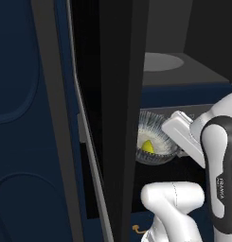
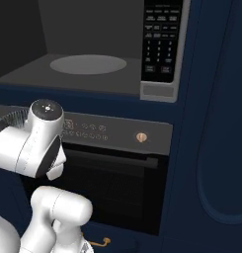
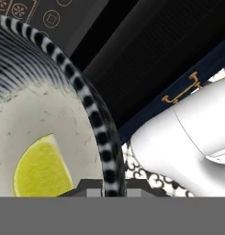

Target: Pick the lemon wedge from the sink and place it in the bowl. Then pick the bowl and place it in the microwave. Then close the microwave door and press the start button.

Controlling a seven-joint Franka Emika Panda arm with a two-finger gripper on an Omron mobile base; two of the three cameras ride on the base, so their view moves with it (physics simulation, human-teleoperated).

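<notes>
The bowl, streaked dark outside and pale inside, hangs in the air in front of the oven, just below the microwave opening. The lemon wedge lies inside it. My gripper is shut on the bowl's right rim. In the hand view the fingertips pinch the striped rim of the bowl, with the lemon wedge close by and my gripper at the bottom. The microwave door stands swung open, edge-on to the left of the bowl. The sink is out of view.
The microwave's cavity holds a pale round turntable, and its control panel is on the right. Below is the oven with a brass knob and a bar handle. Dark blue cabinet fronts flank both appliances.
</notes>
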